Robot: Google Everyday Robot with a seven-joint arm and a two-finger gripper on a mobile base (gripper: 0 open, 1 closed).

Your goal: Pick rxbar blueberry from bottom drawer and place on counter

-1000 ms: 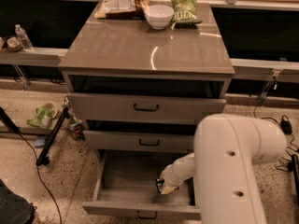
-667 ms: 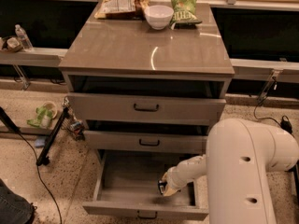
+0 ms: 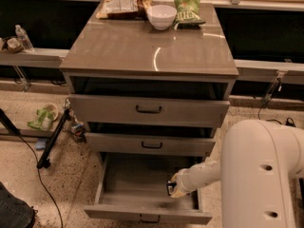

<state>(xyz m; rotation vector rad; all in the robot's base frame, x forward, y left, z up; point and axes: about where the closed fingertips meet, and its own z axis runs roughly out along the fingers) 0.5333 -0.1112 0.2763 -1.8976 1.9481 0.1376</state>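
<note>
Three grey-brown drawers sit under the glossy table point(image 3: 142, 51), whose top reflects pale streaks of light. The bottom drawer point(image 3: 142, 213) stands far out, and the two above it stand out only a little. At the table's back edge a white bowl point(image 3: 162, 16) sits between a tan-and-white snack bag point(image 3: 122, 4) and a green chip bag point(image 3: 188, 8).

My white arm point(image 3: 256, 175) reaches in from the right, and my end effector point(image 3: 174, 190) is low inside the bottom drawer, near its right wall. The rxbar blueberry point(image 3: 169, 187) shows as a small dark shape right at its tip. I cannot tell whether I am gripping it.

The floor point(image 3: 28, 165) is speckled. On it to the left lie a green scrap point(image 3: 42, 118) and a black cable point(image 3: 28, 151). A water bottle point(image 3: 23, 37) stands on the left ledge.
</note>
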